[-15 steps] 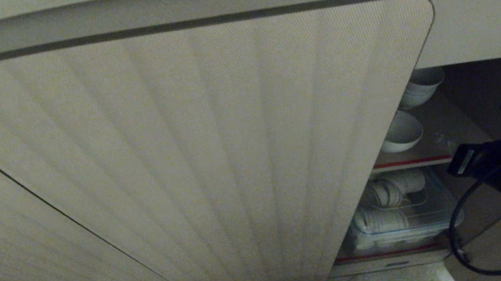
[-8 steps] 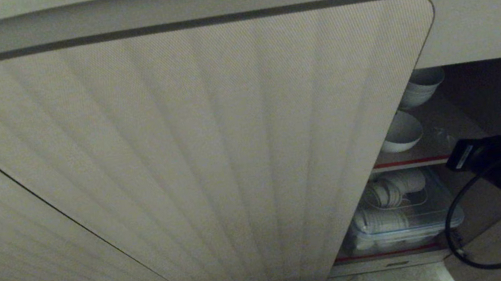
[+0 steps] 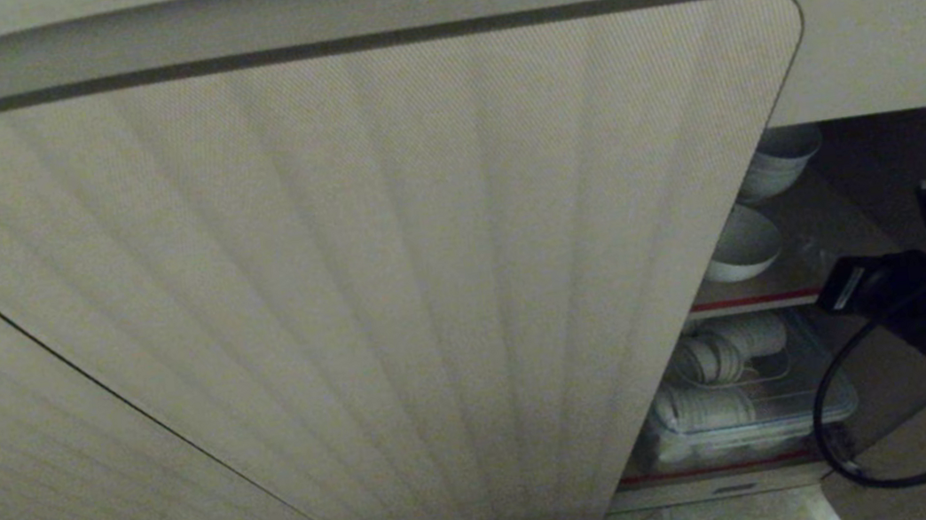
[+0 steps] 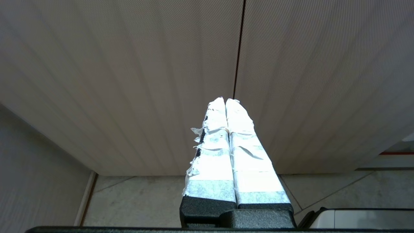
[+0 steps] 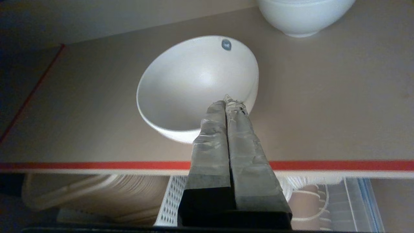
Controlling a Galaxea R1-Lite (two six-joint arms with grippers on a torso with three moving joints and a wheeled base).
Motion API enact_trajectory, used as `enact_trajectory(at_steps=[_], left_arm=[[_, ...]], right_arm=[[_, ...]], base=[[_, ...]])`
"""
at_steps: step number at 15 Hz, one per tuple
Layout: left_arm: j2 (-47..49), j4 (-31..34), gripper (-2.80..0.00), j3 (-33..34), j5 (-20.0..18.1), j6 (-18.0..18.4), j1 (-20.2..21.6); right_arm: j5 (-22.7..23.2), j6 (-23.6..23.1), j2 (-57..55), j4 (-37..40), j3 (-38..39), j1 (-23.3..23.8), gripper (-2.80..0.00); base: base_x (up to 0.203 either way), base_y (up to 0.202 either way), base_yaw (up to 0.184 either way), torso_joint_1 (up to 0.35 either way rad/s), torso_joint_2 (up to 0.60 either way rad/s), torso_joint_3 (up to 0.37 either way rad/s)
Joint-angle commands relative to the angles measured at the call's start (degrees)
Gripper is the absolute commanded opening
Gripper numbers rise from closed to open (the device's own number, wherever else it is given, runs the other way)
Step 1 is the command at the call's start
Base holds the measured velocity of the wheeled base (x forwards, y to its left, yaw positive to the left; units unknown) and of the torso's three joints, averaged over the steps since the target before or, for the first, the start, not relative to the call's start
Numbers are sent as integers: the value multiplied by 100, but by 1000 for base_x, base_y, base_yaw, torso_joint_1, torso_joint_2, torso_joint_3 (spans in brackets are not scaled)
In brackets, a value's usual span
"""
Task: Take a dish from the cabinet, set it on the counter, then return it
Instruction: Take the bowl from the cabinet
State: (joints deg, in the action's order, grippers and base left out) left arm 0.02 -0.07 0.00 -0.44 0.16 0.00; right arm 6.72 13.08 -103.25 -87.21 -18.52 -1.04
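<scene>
Bowls number two on the red-edged shelf (image 5: 81, 110): the dish (image 5: 190, 84) before the right gripper (image 5: 231, 100), fingers clenched empty, and a second bowl (image 5: 300, 16) behind the dish.

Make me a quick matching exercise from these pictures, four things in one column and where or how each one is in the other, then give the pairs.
Things:
1. single bowl
2. stacked bowls
3. clear bin
4. right gripper

Places or states:
A. below the red-edged shelf
B. shut, in front of the shelf
C. near the shelf's front edge
D. farther back on the shelf

Pairs: 1-C, 2-D, 3-A, 4-B
</scene>
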Motion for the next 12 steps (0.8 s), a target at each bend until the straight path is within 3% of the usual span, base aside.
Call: enact_trajectory(at_steps=[1,12], left_arm=[[-2,-1,-280,0,0,2,0],[-2,-1,-280,0,0,2,0]], right_arm=[[5,3,-79,-182,-55,-2,-280],[5,2,-54,-226,-47,-19,-280]], base=[[0,0,0,0,0,0],[0,0,0,0,0,0]])
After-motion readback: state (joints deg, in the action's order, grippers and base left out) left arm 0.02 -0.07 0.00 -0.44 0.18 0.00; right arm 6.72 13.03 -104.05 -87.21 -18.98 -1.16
